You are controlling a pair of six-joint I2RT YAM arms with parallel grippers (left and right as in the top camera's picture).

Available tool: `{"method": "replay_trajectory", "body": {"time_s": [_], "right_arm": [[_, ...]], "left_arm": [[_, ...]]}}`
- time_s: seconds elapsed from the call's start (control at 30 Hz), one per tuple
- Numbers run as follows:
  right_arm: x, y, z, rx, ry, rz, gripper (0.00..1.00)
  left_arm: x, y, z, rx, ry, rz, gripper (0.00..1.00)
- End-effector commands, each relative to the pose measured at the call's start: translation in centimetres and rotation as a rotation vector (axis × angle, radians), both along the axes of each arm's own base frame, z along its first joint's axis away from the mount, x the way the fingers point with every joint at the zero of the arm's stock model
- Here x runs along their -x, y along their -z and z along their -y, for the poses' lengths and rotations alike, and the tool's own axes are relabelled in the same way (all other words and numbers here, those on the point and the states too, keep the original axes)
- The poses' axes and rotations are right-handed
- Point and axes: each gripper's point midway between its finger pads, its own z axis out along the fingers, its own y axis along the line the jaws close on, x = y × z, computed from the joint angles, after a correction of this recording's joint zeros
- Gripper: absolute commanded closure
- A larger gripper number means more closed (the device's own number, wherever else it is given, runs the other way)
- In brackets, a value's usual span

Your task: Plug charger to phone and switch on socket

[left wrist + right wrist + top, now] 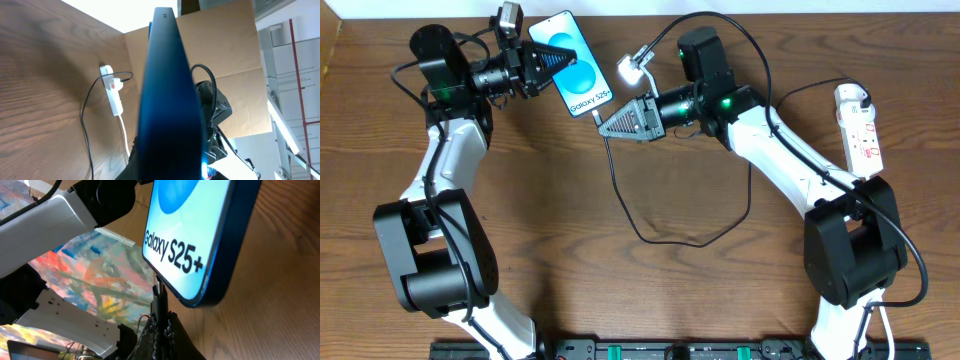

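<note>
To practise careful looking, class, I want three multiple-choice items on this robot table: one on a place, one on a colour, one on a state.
1. Where does the narrow white power strip lie?
A. near the wooden table's edge, beside the right arm
B. mid-table
C. in the left pincer

2. What colour is the screen of the slim black-framed smartphone?
A. red
B. blue
C. green

3. How is the small plug tip of the long thin black cable?
A. loose on the table
B. in the strip
C. held by the right pincer at the phone's bottom edge

Key: A, the overhead view shows it there; B, the screen shows blue; C, the right wrist view shows it.
</note>
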Motion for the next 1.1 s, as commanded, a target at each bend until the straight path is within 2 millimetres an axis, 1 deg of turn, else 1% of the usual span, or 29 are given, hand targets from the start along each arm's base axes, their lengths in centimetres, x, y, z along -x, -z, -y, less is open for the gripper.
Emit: {"method": "replay_trajectory", "body": {"time_s": [0.0,0.17,0.3,0.47,0.8,1.07], "right_arm": [[-0.40,0.16,0.27,0.001,0.012,-0.008,0.99],[-0.47,0.15,0.29,0.001,0.014,-0.006,0.99],[-0.98,0.35,0.43,0.015,0.041,-0.018,0.99],[-0.98,0.35,0.43,0.018,0.043,-0.032,0.99],[-0.94,0.38,0.36,0.020,0.043,-0.032,0.99],[-0.48,0.37,-0.09,0.019,0.031,-0.031,0.99]], "left_arm": [[0.76,-1.42,0.16,-0.012,0.024,0.056,0.93],[0.77,-1.42,0.16,-0.012,0.024,0.056,0.93],[0.80,-1.42,0.36,-0.011,0.028,0.056,0.93],[0.91,-1.43,0.87,-0.011,0.040,0.057,0.93],[0.91,-1.43,0.90,-0.011,0.040,0.057,0.93],[0.91,-1.43,0.90,-0.011,0.040,0.057,0.93]]}}
